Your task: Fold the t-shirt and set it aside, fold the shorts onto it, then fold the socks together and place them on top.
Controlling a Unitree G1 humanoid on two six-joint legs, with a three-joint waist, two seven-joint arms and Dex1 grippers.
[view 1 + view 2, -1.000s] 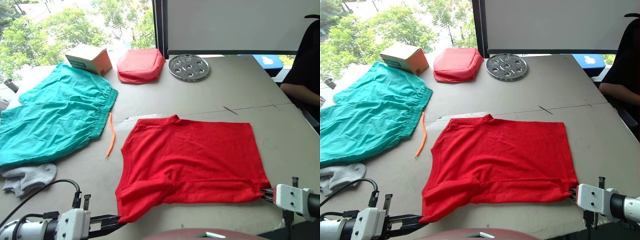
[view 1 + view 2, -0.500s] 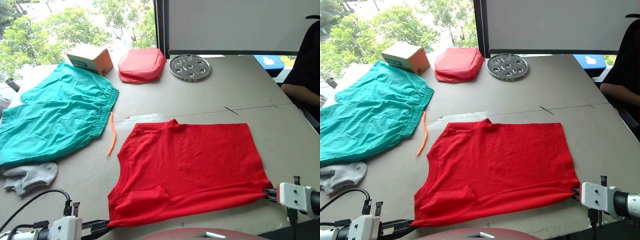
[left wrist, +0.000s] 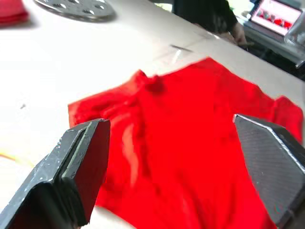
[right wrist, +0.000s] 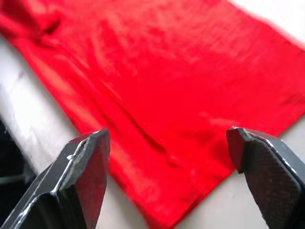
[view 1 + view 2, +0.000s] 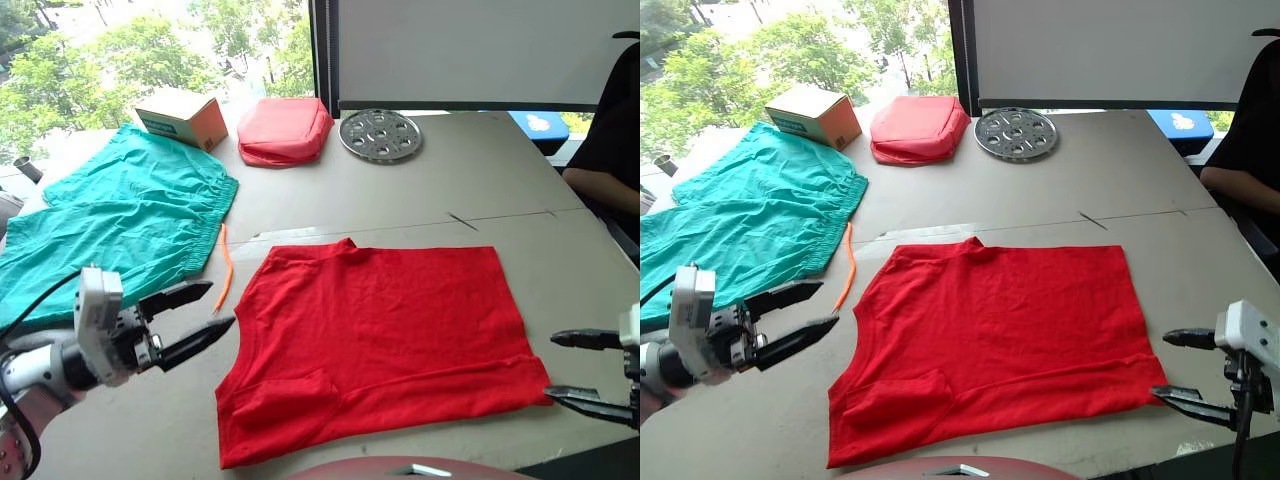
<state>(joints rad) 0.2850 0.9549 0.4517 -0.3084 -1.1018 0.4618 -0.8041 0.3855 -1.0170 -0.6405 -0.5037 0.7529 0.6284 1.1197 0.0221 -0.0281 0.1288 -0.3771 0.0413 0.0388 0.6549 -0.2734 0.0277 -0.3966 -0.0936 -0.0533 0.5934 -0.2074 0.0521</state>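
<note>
Both grippers have let go of the t-shirt (image 5: 385,345) since a second ago: our left gripper (image 5: 190,320), then low at the near left corner of the cloth, now hangs raised with its jaws spread, just off the shirt's left edge, and our right gripper (image 5: 585,365), then pinching the near right corner, now sits jaws apart just beside that corner, holding nothing. That near left corner, bunched and drawn inward a second ago, now lies pulled out and flatter.

We judge the task to be near its start. So far the shirt is spread on the table (image 5: 450,170), neck toward the left, with a small tucked flap near its left edge (a sleeve, we think); its near side is already folded in. It has not been set aside either.

The shorts (image 5: 110,230) lie unfolded well to the left, their orange drawstring (image 5: 225,270) trailing toward the shirt. The socks (image 5: 660,330) peek out by the shorts' near edge, partly hidden behind our left arm, untouched

Most remains: folding the rest of the shirt, then the shorts, then the socks
</note>
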